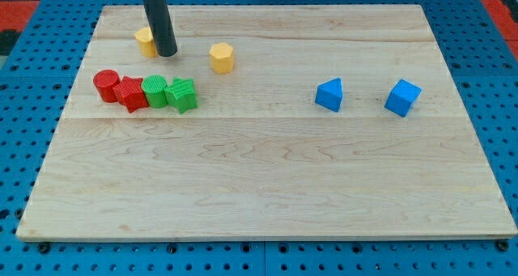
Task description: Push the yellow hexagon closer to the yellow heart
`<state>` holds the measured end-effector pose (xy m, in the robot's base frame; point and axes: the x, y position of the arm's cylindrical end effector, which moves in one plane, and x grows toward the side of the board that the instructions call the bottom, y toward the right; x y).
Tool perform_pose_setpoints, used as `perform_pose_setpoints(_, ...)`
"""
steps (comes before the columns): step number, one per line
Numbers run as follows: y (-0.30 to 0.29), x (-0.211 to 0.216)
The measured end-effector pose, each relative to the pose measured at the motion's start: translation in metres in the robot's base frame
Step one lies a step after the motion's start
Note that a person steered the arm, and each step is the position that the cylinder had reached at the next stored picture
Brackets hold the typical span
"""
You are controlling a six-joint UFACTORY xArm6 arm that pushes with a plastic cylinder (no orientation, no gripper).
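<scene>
The yellow hexagon point(222, 57) sits on the wooden board point(267, 179) near the view's top, left of centre. The yellow heart point(145, 41) lies further to the view's left, partly hidden behind the dark rod. My tip point(167, 54) rests on the board right next to the heart's right side, about a block's width or more to the left of the hexagon. The hexagon and the heart are apart, with my tip between them.
Below the heart is a tight row: a red cylinder point(105, 85), a red star-like block point(129, 93), a green block point(154, 91) and a green star-like block point(182, 95). A blue triangular block point(329, 95) and a blue cube point(402, 97) lie at the right.
</scene>
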<state>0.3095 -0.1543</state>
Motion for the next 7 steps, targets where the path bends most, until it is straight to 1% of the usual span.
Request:
perform_pose_setpoints(1,-0.035,-0.014)
perform_pose_setpoints(2,-0.064,-0.043)
perform_pose_setpoints(3,-0.067,-0.059)
perform_pose_setpoints(4,-0.050,-0.059)
perform_pose_setpoints(5,-0.013,-0.063)
perform_pose_setpoints(7,0.042,-0.092)
